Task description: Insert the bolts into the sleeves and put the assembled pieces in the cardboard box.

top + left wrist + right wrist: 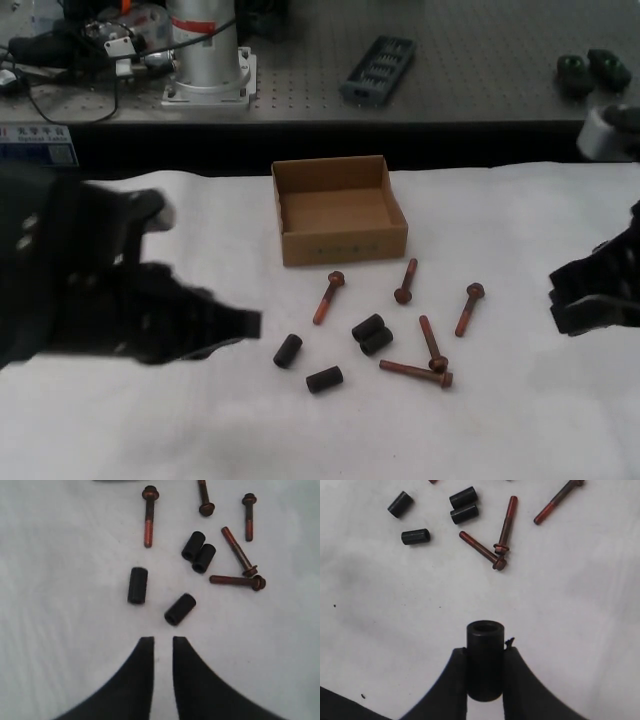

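White cloth covers the tabletop (pixel 120 440), with a dark perforated bench and a metal post (pixel 205 45) behind. Far left: left hand (pixel 163 640), fingers slightly parted, holding nothing, hovering short of the loose parts. Nearest it lie two single sleeves (pixel 137 585) (pixel 180 609); beyond them a pair of sleeves (pixel 198 552) lies side by side, touching. Cardboard box (pixel 345 243) sits centre, behind the parts, open-topped, nothing visible inside. Five bolts are scattered from centre to right; two of them (pixel 239 551) (pixel 236 580) meet at their heads. Far right: right hand (pixel 485 652), clamped on one sleeve (pixel 485 640), gripped around its lower part with the bore end standing proud of the fingertips. Risks, as judged: the hold is low on the sleeve, so a bolt pushed in off-axis could tilt or slip it; lifting either touching bolt may drag its neighbour; loose sleeves lie on their sides and could roll if nudged. Appearance: sleeves are short, matte black cylinders with a dark central bore. Bolts are coppery brown with flanged heads, brighter orange toward the threaded ends.
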You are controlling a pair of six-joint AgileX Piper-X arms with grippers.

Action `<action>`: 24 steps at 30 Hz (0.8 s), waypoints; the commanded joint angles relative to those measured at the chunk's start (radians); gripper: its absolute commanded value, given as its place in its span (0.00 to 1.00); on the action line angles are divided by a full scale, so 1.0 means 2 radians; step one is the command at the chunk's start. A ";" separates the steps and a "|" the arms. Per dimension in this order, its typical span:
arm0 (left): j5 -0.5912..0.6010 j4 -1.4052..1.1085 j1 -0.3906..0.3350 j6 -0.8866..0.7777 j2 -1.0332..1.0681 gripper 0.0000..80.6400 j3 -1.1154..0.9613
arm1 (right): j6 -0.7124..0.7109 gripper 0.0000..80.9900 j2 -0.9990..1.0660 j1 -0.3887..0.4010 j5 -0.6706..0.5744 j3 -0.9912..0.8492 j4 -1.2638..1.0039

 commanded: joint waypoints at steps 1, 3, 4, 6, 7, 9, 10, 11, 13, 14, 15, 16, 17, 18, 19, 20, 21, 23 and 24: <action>-0.006 -0.005 -0.003 0.022 0.052 0.36 -0.055 | -0.007 0.04 -0.025 0.000 -0.005 -0.003 0.011; -0.009 -0.005 -0.003 0.022 0.086 0.43 -0.086 | -0.007 0.04 -0.040 0.000 -0.005 -0.003 0.017; -0.010 -0.005 -0.003 0.022 0.104 0.44 -0.103 | -0.007 0.04 -0.045 0.000 -0.005 -0.003 0.018; -0.010 -0.005 -0.003 0.029 0.138 0.44 -0.132 | -0.007 0.04 -0.057 0.000 -0.005 -0.003 0.022; -0.010 -0.005 -0.004 0.035 0.155 0.43 -0.148 | -0.007 0.04 -0.061 0.000 -0.005 -0.003 0.025; -0.009 -0.004 -0.006 0.047 0.185 0.42 -0.177 | -0.007 0.04 -0.067 0.000 -0.005 -0.003 0.026; -0.009 -0.002 -0.008 0.052 0.197 0.42 -0.188 | -0.007 0.04 -0.069 0.000 -0.005 -0.003 0.026; -0.009 0.003 -0.011 0.057 0.211 0.42 -0.201 | -0.007 0.04 -0.069 0.000 -0.005 -0.003 0.027; -0.009 0.011 -0.017 0.068 0.234 0.42 -0.227 | -0.007 0.04 -0.069 0.000 -0.005 -0.003 0.027; -0.009 0.015 -0.021 0.076 0.247 0.42 -0.239 | -0.007 0.04 -0.069 0.000 -0.005 -0.003 0.027; -0.009 0.016 -0.025 0.085 0.259 0.42 -0.250 | -0.007 0.04 -0.069 0.000 -0.005 -0.003 0.028; -0.012 0.016 -0.028 0.094 0.268 0.42 -0.258 | -0.007 0.04 -0.069 0.000 -0.005 -0.003 0.028; -0.020 0.016 -0.032 0.105 0.279 0.42 -0.269 | -0.007 0.04 -0.069 0.000 -0.005 -0.003 0.028; -0.031 0.016 -0.036 0.117 0.289 0.42 -0.278 | -0.007 0.04 -0.069 0.000 -0.005 -0.003 0.028; -0.037 0.016 -0.040 0.127 0.298 0.42 -0.286 | -0.007 0.04 -0.069 0.000 -0.005 -0.003 0.028; -0.041 0.016 -0.043 0.139 0.307 0.42 -0.294 | -0.007 0.04 -0.069 0.000 -0.005 -0.003 0.028; -0.041 0.017 -0.046 0.150 0.314 0.42 -0.302 | -0.007 0.04 -0.069 0.000 -0.005 -0.003 0.028; -0.041 0.023 -0.049 0.163 0.326 0.42 -0.313 | -0.007 0.04 -0.069 0.000 -0.005 -0.003 0.028; -0.044 0.030 -0.051 0.168 0.331 0.42 -0.319 | -0.007 0.04 -0.069 0.000 -0.005 -0.003 0.028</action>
